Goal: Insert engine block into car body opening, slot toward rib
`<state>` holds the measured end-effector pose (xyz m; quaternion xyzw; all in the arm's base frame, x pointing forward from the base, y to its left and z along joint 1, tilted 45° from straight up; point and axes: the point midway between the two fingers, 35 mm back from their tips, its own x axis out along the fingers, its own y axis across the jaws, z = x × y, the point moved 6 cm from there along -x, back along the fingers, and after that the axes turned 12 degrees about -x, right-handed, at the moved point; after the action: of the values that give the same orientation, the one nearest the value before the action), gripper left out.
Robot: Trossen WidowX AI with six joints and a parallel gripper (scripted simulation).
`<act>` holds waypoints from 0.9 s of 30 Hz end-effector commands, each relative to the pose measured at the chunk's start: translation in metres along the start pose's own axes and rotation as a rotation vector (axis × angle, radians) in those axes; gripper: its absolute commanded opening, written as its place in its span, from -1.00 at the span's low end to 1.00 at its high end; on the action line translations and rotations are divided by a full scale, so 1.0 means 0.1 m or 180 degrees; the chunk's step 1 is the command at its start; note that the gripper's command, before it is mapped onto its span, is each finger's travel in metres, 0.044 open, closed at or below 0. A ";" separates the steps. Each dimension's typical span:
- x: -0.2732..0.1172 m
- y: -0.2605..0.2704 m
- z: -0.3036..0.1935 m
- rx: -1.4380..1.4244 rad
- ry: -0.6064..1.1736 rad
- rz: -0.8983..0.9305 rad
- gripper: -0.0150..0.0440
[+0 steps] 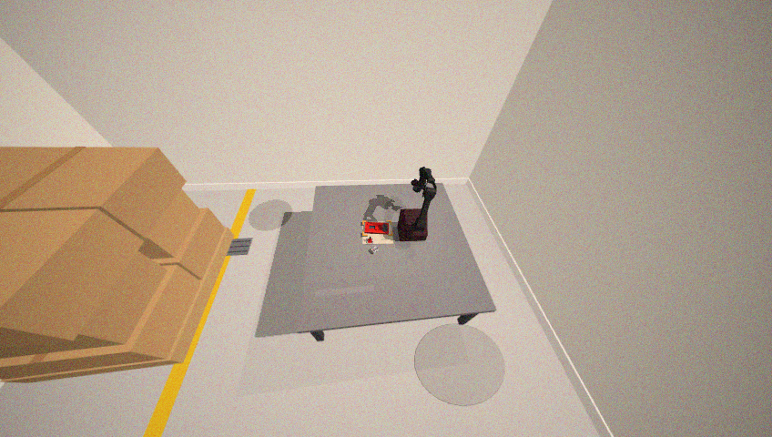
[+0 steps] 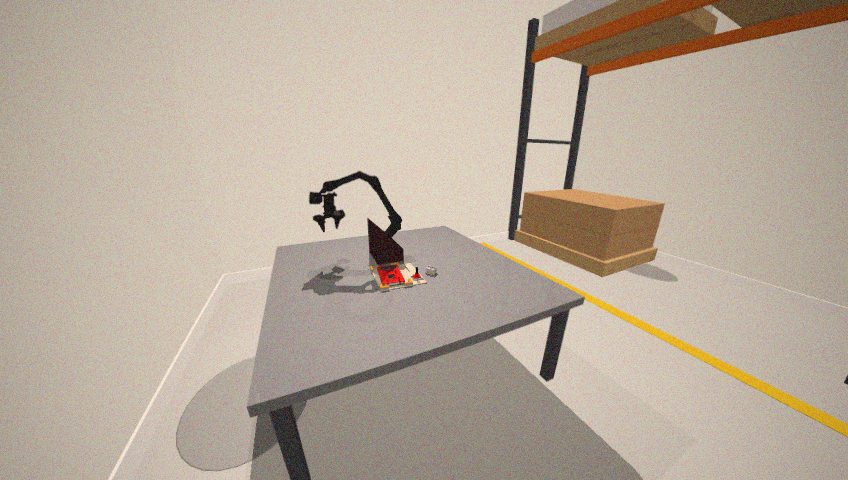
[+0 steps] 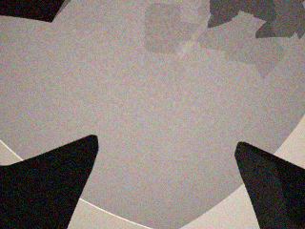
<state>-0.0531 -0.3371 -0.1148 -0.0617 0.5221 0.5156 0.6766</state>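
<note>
The red car body (image 1: 368,226) (image 2: 385,280) lies on a cream tray (image 1: 384,239) near the arm's base. Dark shapes show in its middle; its opening, rib and any block inside are too small to make out. A small grey-white part (image 1: 373,249) (image 2: 430,271) lies on the table just outside the tray, on the side away from the car body; whether it is the engine block I cannot tell. My gripper (image 2: 330,228) (image 3: 170,147) is open and empty, high above the table and well off to the side of the car body, fingers pointing down.
A dark red block (image 1: 412,224) (image 2: 383,246) stands at the arm's base beside the tray. A small red part with a dark top (image 1: 369,239) (image 2: 416,274) is on the tray. The wrist view shows the tabletop beyond the fingers. Large cartons (image 2: 565,220) stand on the floor away from the table.
</note>
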 end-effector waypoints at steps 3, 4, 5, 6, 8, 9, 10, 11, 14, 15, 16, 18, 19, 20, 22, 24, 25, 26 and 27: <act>-0.50 -0.58 0.70 0.0048 0.0301 -0.0203 1.00; -0.56 -0.67 0.84 0.0059 0.0329 -0.0238 1.00; -0.61 -0.75 0.99 0.0068 0.0353 -0.0273 1.00; -0.65 -0.83 1.13 0.0075 0.0373 -0.0307 1.00; -0.73 -0.96 1.43 0.0083 0.0401 -0.0373 1.00; -0.76 -1.02 1.58 0.0084 0.0410 -0.0404 1.00; -0.79 -1.08 1.73 0.0084 0.0415 -0.0434 1.00; -0.81 -1.13 1.89 0.0083 0.0417 -0.0462 1.00; -0.85 -1.24 2.36 0.0072 0.0405 -0.0537 1.00; -0.85 -1.27 2.52 0.0067 0.0395 -0.0557 1.00; -0.85 -1.29 2.69 0.0060 0.0383 -0.0576 1.00; -0.84 -1.31 3.01 0.0044 0.0350 -0.0605 1.00; -0.83 -1.31 3.17 0.0036 0.0330 -0.0615 1.00; -0.81 -1.31 3.33 0.0026 0.0309 -0.0622 1.00; -0.78 -1.28 3.65 0.0005 0.0260 -0.0628 1.00; -0.73 -1.23 3.96 -0.0017 0.0205 -0.0621 1.00; -0.70 -1.19 4.11 -0.0029 0.0175 -0.0612 1.00; -0.66 -1.15 4.27 -0.0041 0.0144 -0.0599 1.00; -0.63 -1.10 4.42 -0.0053 0.0113 -0.0583 1.00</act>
<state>0.3005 -0.1975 0.0595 -0.1349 0.5340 0.4465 0.7052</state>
